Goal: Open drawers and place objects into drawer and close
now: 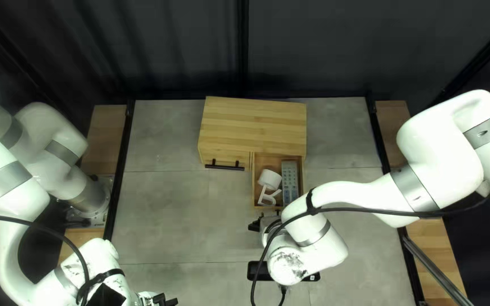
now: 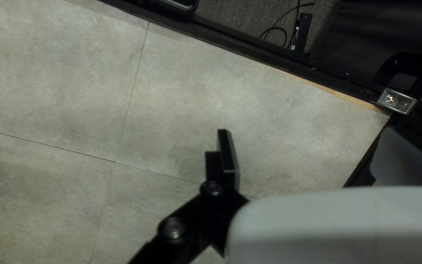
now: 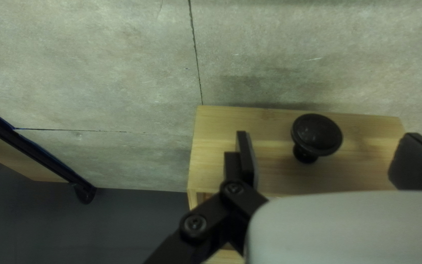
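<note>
right arm (image 1: 313,242): nearest the camera, reaching across from the right of the top left view, its wrist just in front of the drawer
drawer (image 1: 254,187): pulled out, wooden, holding the task's things
white round piece (image 1: 269,179): in the drawer, toward the cabinet
white letter-shaped piece (image 1: 267,197): in the drawer, nearer its front, just beside the round one
remote control (image 1: 290,181): in the drawer, lengthwise, beside both white pieces
black knob (image 3: 317,134): on the drawer's front
right gripper (image 1: 263,220): fingers apart, the knob between them with a gap on each side
cabinet (image 1: 256,124): wooden, on the tabletop (image 1: 171,221), far half; next to the pulled-out drawer, a closed front with a black bar handle (image 1: 224,165)
left gripper (image 1: 165,300): well apart from the cabinet, over the tabletop's near part, fingers apart, nothing between them
left arm (image 1: 12,187): bent, at the left of the top left view
black rail (image 2: 255,56): along the tabletop's edge
</note>
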Controlling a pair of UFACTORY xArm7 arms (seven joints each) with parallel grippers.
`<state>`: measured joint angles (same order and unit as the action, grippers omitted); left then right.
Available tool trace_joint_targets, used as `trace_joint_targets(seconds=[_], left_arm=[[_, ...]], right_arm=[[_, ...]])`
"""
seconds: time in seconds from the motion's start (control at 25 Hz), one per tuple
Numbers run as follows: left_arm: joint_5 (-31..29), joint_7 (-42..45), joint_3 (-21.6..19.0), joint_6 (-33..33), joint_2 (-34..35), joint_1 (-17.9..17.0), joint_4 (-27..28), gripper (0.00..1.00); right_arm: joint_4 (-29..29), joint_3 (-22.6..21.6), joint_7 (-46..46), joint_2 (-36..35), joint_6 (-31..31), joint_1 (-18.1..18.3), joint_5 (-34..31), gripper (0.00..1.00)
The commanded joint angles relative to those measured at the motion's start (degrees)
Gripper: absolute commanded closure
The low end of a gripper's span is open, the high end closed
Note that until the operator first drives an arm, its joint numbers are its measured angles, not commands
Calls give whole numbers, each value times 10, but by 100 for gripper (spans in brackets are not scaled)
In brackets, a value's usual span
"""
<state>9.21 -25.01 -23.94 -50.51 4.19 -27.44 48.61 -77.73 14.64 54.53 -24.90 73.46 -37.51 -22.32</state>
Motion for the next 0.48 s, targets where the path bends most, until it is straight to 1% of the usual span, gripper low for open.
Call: trace_joint_targets(seconds=[0.04, 0.48], left_arm=[[0, 0, 0, 0, 0, 0, 0, 0], [0, 0, 0, 0, 0, 0, 0, 0]], right_arm=[[3, 1, 1, 4, -3, 2, 0, 0], [5, 3, 6, 5, -8, 5, -3, 0]])
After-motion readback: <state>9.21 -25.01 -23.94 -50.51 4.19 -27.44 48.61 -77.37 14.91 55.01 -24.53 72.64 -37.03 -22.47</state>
